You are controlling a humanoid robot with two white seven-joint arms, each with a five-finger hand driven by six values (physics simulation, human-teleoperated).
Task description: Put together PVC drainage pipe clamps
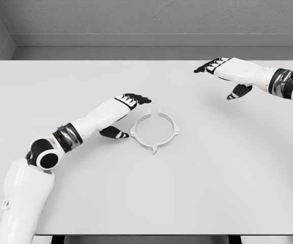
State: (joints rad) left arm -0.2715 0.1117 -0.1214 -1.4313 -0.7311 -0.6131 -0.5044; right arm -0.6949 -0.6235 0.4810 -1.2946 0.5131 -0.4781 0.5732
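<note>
A broad, flat, pale grey desk [228, 183] fills most of the head view, with a grey wall behind its far edge.

The left arm, white with a black-and-silver wrist band, comes in from the lower left and stretches across the desk toward the middle. Its left hand [122, 116] hovers palm-down, the black-tipped fingers [138, 98] extended and relaxed, the thumb hanging apart below them; they hold nothing.

The right arm enters from the right edge, high in the view. The right hand [227, 73] is also palm-down, its dark fingers [207, 67] held out straight toward the left and the thumb dropped beneath, spread and empty.

The thin white plastic ring-shaped pipe clamp [155, 130], with small tabs jutting from its rim and a gap at the far side, lies flat on the desk. It sits just beside the left thumb tip, on the side away from the arm, and slightly below the left fingertips, close but not touching. It lies well apart from the right fingers, down and to their left.
</note>
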